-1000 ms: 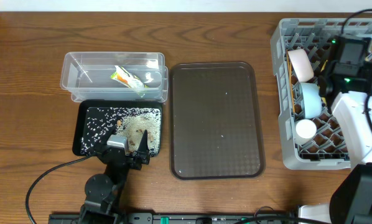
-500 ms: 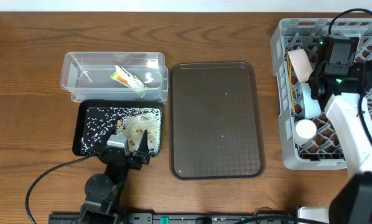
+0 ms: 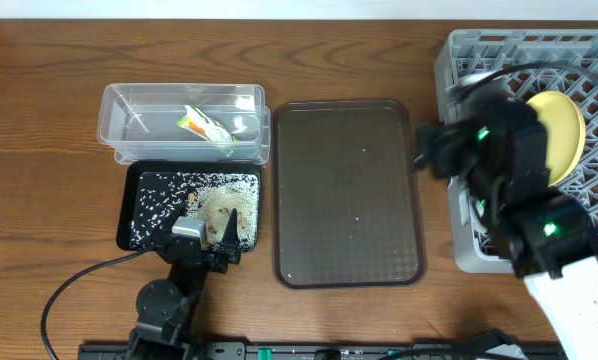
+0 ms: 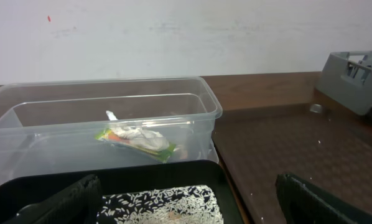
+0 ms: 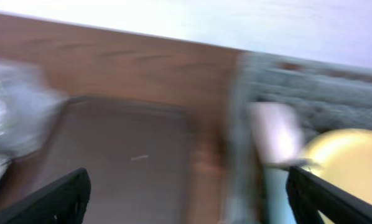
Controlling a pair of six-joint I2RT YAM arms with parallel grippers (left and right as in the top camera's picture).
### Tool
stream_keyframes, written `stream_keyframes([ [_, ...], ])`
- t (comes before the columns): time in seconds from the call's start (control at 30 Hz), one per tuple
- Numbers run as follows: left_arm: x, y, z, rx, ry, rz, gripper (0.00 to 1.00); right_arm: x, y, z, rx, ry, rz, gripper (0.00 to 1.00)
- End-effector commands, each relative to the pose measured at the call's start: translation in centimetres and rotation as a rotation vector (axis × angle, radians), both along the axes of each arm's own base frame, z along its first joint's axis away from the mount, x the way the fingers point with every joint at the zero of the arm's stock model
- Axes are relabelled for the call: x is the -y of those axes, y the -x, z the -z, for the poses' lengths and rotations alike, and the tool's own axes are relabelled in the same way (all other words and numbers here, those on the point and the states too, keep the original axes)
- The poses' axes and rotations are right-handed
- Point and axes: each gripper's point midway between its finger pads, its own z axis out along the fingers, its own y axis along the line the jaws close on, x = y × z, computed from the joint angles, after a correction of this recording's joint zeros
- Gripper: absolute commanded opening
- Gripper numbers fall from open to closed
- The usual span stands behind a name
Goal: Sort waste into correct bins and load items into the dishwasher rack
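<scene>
The grey dishwasher rack point(image 3: 539, 50) stands at the far right, with the pale-yellow plate point(image 3: 559, 135) on edge inside it. My right gripper point(image 3: 431, 150) hovers, blurred, over the rack's left wall, and the arm covers the rack's front left. In the right wrist view the right gripper point(image 5: 186, 205) is open and empty, with the plate point(image 5: 341, 162) and a blurred white shape point(image 5: 273, 134) ahead. My left gripper point(image 3: 212, 228) is open at the front of the black tray point(image 3: 139, 175), above rice crumbs point(image 4: 167, 202). The snack wrapper point(image 3: 205, 126) lies in the clear tub point(image 3: 119, 100).
The dark brown serving tray point(image 3: 347, 190) lies between the bins and the rack, with a few specks on it. The clear tub touches the back edge of the black tray. A cable point(image 3: 79, 285) runs from the left arm's wrist across the front left of the table.
My right gripper has opened and swung left and forward, from inside the rack to its left wall. The yellow plate now shows in the rack. The left arm has not moved.
</scene>
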Motion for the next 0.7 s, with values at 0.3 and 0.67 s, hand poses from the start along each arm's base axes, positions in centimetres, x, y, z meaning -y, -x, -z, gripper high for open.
stream_keyframes([
  [0.3,-0.3,0.0,1.7,-0.042,-0.021,-0.014,0.91,-6.5,6.6,0.3,-0.084,-0.041,-0.287,0.99],
  [0.67,-0.3,0.0,1.7,-0.041,-0.021,-0.014,0.91,-5.3,9.0,3.2,-0.235,0.017,-0.295,0.99],
])
